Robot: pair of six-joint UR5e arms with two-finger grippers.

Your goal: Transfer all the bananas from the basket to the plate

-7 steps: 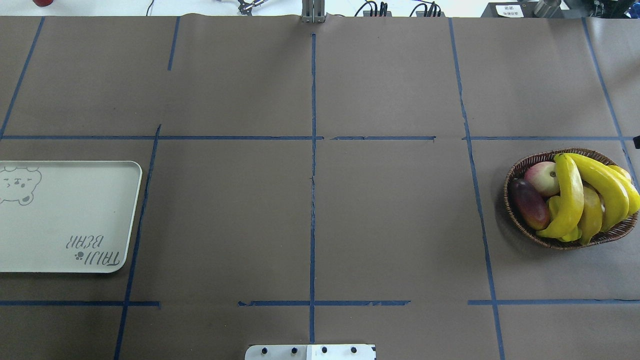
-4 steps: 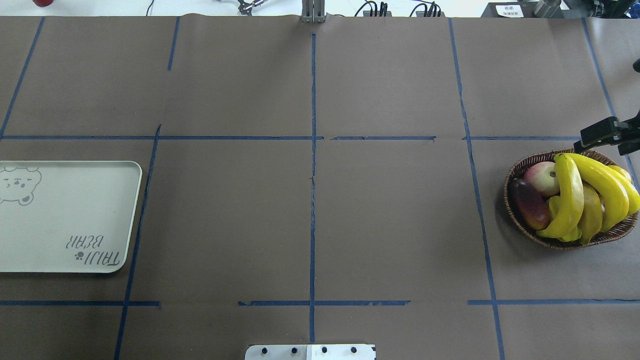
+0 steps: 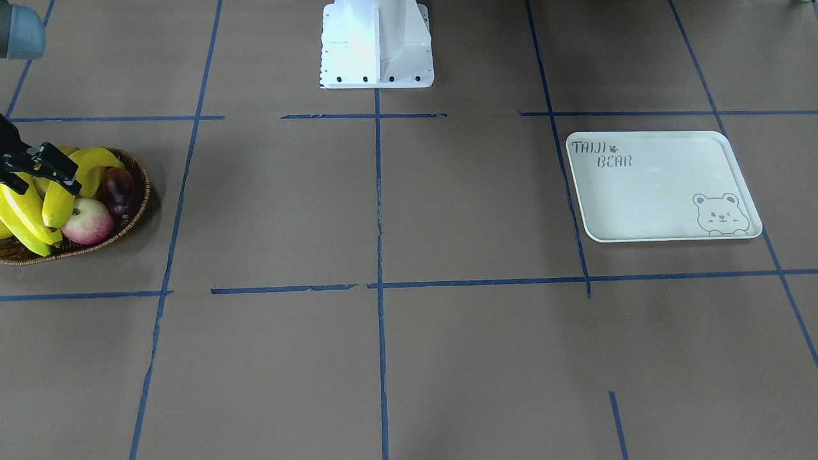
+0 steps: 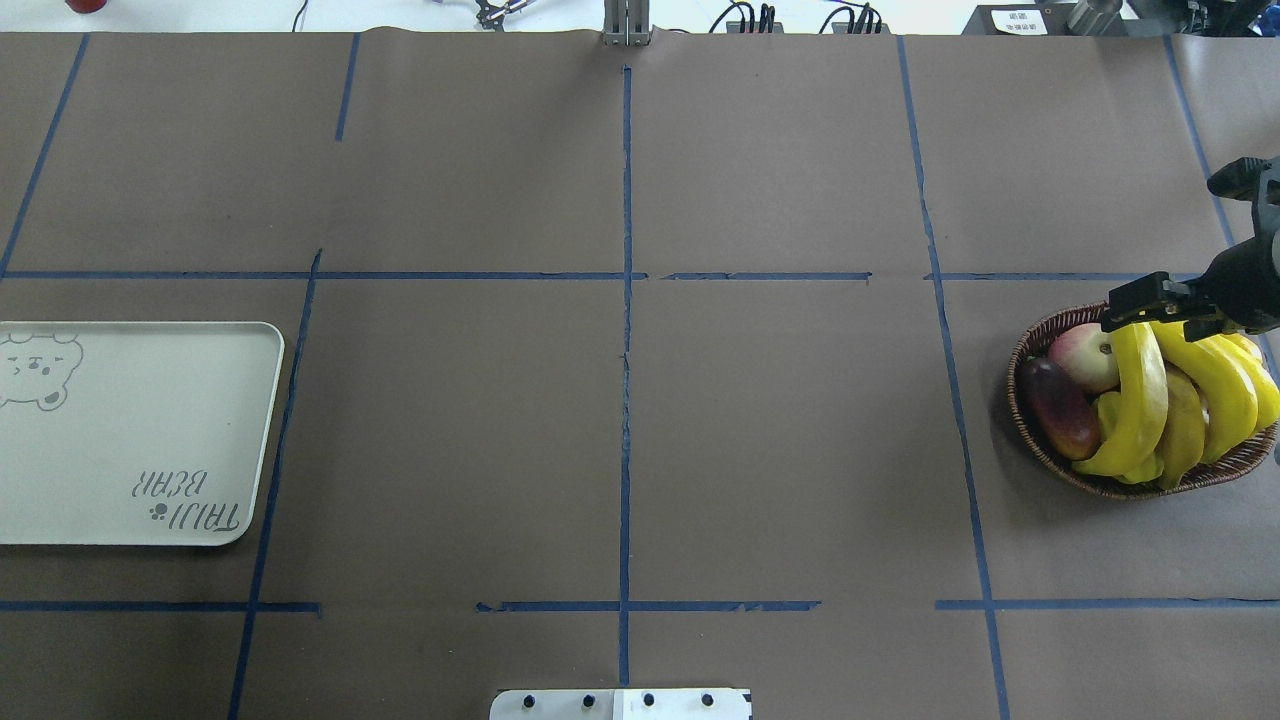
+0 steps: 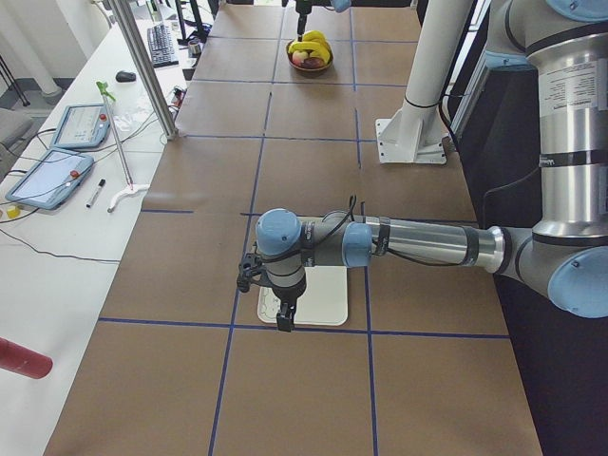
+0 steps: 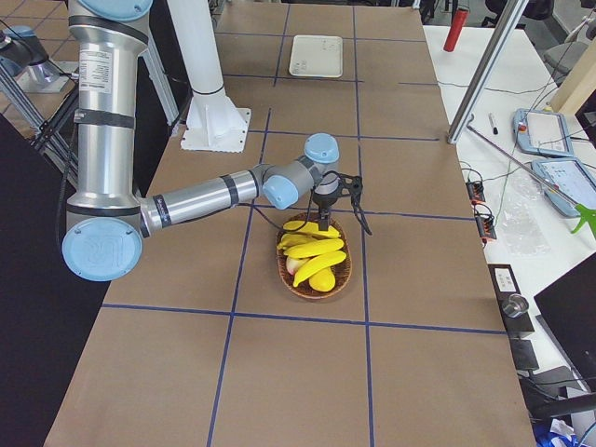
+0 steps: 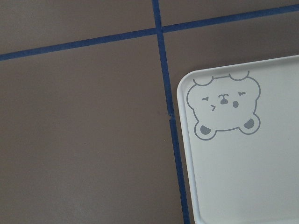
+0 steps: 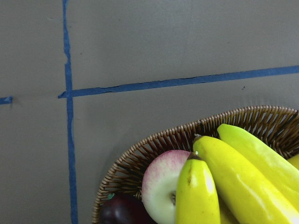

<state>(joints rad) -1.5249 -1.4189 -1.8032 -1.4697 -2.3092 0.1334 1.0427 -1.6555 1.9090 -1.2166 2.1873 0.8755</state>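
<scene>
Glossy curved bananas [image 4: 1140,400] fill woven wicker basket [image 4: 1028,352] under spread right pincer [image 4: 1158,312]; left pincer [image 5: 282,315] unclear.

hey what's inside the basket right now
The basket holds bananas piled on top, a pink-red apple and a dark purple fruit. A yellow-green fruit peeks from beneath the bananas; whatever else lies under them is covered.

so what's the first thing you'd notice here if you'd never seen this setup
The bright yellow bananas heaped in the wicker basket at the robot's right end of the table catch the eye first, with the right end effector open over one end of the bunch. Far across the brown, blue-taped surface, the cream plate with its bear drawing has no fruit on it.
</scene>
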